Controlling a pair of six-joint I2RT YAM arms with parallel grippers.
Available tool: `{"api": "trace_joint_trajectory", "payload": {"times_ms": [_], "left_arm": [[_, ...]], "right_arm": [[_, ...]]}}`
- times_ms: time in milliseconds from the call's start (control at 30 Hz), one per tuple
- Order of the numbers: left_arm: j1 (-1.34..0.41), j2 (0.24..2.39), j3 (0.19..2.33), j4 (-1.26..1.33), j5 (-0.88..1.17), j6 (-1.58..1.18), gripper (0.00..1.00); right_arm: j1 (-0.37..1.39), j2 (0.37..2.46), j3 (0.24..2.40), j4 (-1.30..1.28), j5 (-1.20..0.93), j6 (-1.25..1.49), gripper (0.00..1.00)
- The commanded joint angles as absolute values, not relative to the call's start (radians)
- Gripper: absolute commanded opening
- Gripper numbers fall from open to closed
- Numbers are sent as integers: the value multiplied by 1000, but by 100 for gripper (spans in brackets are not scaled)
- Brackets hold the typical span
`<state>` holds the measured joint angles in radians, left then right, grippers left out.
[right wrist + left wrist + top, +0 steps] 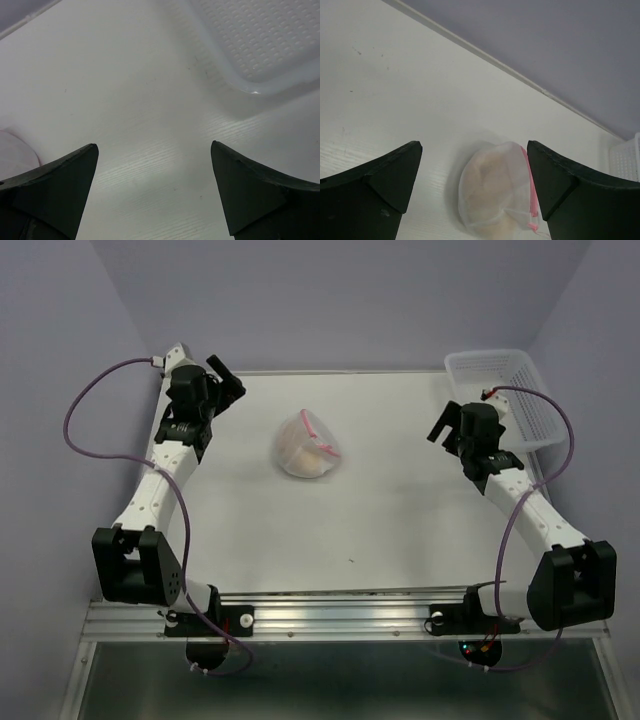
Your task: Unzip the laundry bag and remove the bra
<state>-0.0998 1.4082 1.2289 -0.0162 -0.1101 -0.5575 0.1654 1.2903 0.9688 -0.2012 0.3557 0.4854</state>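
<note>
laundry bag (303, 450), zipper (322, 438) facing far-right

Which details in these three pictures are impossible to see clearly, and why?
- The zipper pull, and whether it is shut: too small in the top view. In the left wrist view, the bottom frame edge cuts the laundry bag.
- The bra: only a beige blur through the mesh in both views.
- Right wrist view: the bag is only a sliver at the left edge, and the basket is cut off at the top.
</note>
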Motion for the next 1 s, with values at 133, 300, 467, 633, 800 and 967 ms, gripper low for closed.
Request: {"api": "trace_joint_trajectory", "payload": {"times_ms": [133,300,467,633,800,967], "left_arm": [[-97,1571,1408,2,228,-396,99],[-127,1730,1557,-113,321,-301,99],[-189,1839,1678,-167,336,-267,99],[-267,1945,1831,-306,221,-230,99],[-311,1990,1859,-371,141,-226,99],[-330,2025,1850,-422,132,-273,95]], "right_arm": [[167,1327,982,-138,273,350,100],[167,1358,988,-140,261,357,100],[167,1385,989,-133,178,310,100],[167,1445,1015,-156,169,330,100],[178,1479,1026,-172,236,314,100],[199,1471,1025,-175,293,313,100]]}}
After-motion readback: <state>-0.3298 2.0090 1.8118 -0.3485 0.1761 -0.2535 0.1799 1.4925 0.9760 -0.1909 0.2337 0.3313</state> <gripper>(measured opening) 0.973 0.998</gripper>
